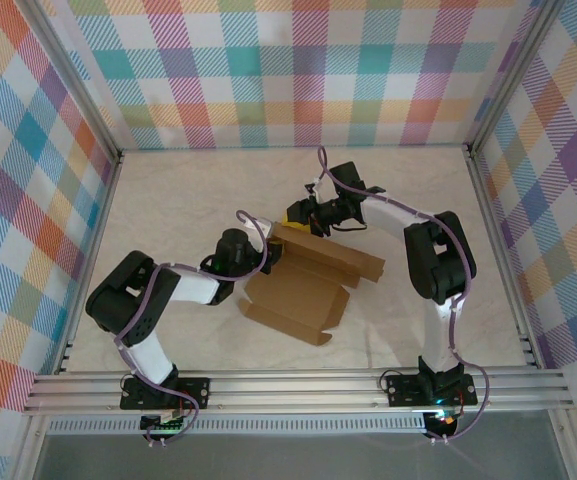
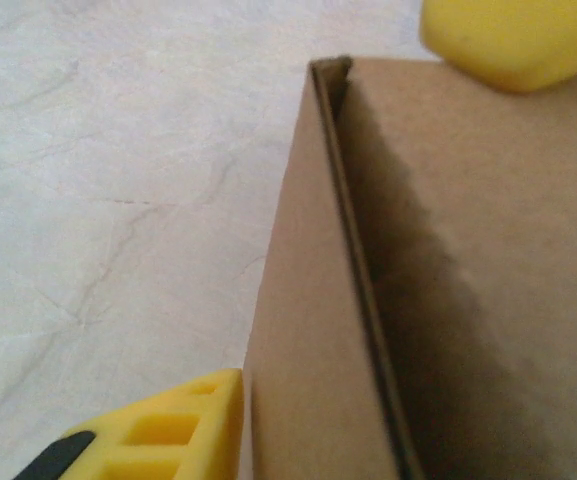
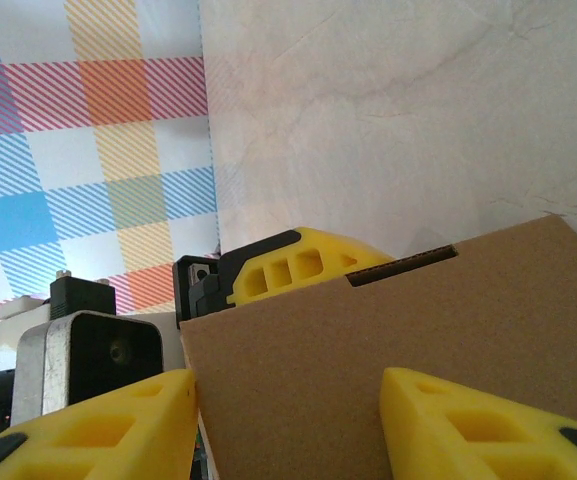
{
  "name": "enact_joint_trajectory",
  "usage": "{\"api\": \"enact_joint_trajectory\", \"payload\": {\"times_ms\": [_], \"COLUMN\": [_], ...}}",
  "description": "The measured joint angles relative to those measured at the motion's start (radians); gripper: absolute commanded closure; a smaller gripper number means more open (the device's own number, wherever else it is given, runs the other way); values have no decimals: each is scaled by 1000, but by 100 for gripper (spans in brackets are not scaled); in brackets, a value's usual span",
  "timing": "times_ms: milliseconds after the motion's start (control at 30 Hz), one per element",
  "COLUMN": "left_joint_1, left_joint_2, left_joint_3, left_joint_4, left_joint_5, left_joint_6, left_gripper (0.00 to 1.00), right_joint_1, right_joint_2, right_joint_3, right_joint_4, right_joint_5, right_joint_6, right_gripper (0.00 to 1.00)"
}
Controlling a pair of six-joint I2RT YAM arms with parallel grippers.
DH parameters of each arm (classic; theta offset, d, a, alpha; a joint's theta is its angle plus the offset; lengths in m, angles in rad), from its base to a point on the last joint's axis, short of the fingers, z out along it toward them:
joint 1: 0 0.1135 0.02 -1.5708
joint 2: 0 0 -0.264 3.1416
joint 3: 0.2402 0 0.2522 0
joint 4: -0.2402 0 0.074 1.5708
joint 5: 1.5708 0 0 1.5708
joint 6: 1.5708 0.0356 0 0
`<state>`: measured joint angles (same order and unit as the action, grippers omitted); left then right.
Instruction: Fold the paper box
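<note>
1. Left gripper [image 1: 264,248]: at the far-left corner of the box. One yellow finger [image 2: 168,430] sits just outside an upright wall [image 2: 308,330]. The other finger is hidden, so whether it pinches the wall cannot be told.
2. Paper box [image 1: 303,290]: brown cardboard at the middle of the table [image 1: 168,190], partly raised, with a flap [image 1: 298,325] lying flat on the near side.
3. Right gripper [image 3: 288,400]: at the box's far edge, fingers apart, with an upright panel [image 3: 388,340] before them.
4. Handling: probably light, stiff across its faces, hinging at creases and easily dented. It is best taken by a wall edge close to a crease.
</note>
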<state>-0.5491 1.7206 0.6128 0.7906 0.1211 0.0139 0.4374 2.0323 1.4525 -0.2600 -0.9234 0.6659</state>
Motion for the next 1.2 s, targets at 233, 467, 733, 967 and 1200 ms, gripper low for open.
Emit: {"api": "enact_joint_trajectory", "payload": {"times_ms": [233,467,733,967,1200], "left_joint_1": [0,0,0,-3,-3], "left_joint_2": [37,67,77,105,118], "left_joint_3": [0,5,8,9,12], "left_joint_4": [60,107,119,159,174], "left_joint_5": [-5,-11,-17,-18,-14], "left_joint_6": [-29,-55,-82,-103,-108], "left_gripper": [85,100,80,78,80], "right_joint_1": [-5,-10,-11,-12,-12], "right_joint_2": [3,3,3,3,3], "right_joint_3": [1,0,-19,-27,-32], "right_joint_4": [1,20,58,72,80], "right_joint_5": [-9,-8,-24,-36,-43], "right_joint_6": [7,16,52,65,79], "right_gripper": [50,50,50,51,51]}}
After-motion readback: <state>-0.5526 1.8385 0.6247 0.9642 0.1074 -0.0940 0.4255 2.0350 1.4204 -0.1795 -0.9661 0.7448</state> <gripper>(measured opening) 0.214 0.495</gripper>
